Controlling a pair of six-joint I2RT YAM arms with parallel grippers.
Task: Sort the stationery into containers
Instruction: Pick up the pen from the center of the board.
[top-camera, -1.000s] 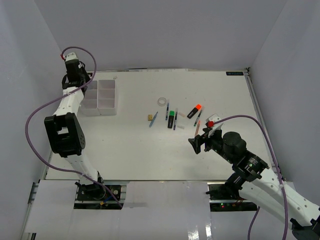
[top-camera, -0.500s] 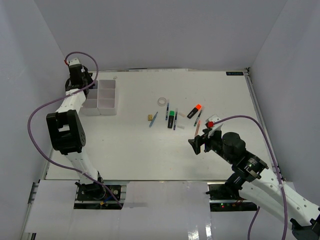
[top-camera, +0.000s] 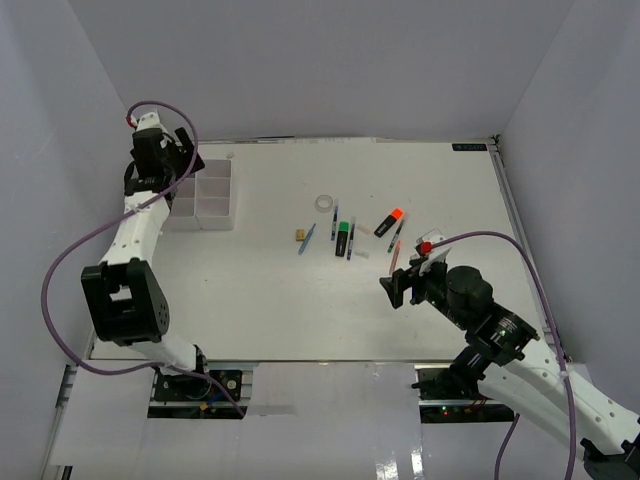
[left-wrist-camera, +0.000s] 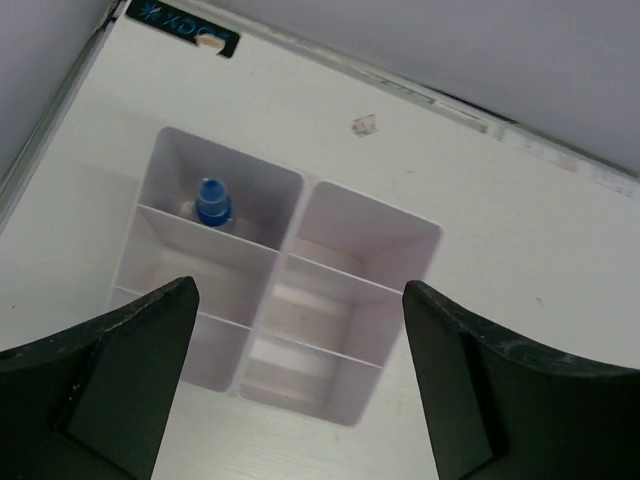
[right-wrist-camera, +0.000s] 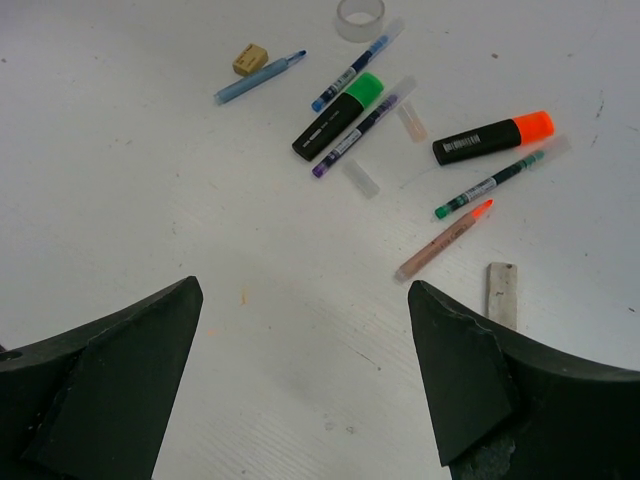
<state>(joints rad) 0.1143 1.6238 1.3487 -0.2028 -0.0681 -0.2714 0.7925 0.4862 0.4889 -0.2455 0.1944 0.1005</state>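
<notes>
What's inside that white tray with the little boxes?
A blue-capped bottle sits in one corner box of the tray. The other boxes look empty, but the left gripper covers part of one, so that corner is hidden.

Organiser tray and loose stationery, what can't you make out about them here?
Left wrist view: a finger of the left hand partly covers the organiser tray's bottom-left compartment. Only the glue bottle's blue cap shows.
Top view: the left arm overlaps the tray's left edge, and the contents are too small to see.
Right wrist view: the tape ring is cut off by the top edge. The orange highlighter's print is unreadable.
</notes>
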